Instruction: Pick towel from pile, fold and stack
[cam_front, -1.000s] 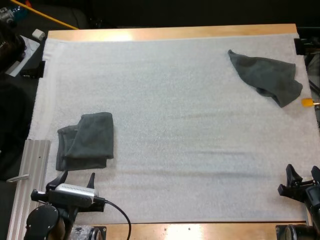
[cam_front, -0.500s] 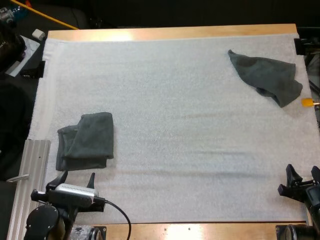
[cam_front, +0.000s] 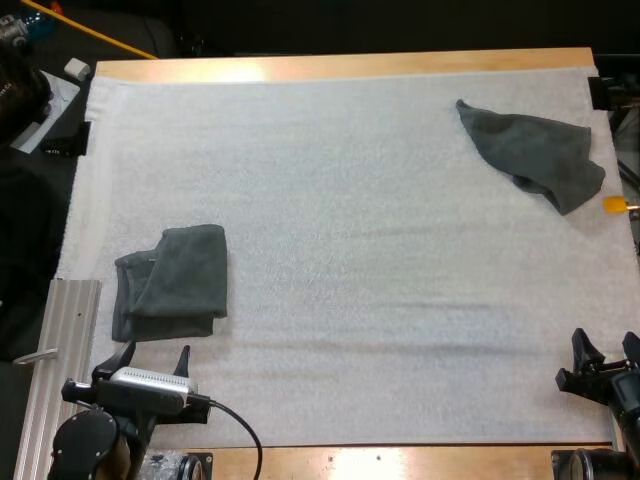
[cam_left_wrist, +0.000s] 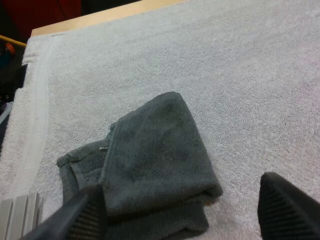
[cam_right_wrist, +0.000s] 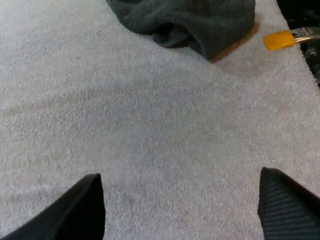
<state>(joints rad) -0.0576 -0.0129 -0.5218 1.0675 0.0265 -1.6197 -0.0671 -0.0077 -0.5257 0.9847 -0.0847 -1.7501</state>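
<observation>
While both arms sit at the near edge of the desk (cam_front: 400, 65), the left end effector (cam_front: 154, 356) hangs just short of the folded towel (cam_front: 172, 283), spread wide w/ nothing between its fingers. In the left wrist view its fingers (cam_left_wrist: 82, 212) stand well apart, one over the towel's near corner, the other over bare mat. Folded towel: dark grey-green, lying flat on the white mat (cam_front: 350, 250) at the near left, layers a bit offset, lower layer poking out on the left side. Right end effector (cam_front: 607, 350) is at the near-right corner of the mat, also wide open & empty. In the right wrist view its fingers (cam_right_wrist: 75, 210) are apart over bare mat. Crumpled towel (cam_front: 530, 150) lies at the far right of the mat, well apart from the folded one and from both end effectors. A ribbed metal rail (cam_front: 62, 340) runs along the mat's near-left edge, beside the left arm.
</observation>
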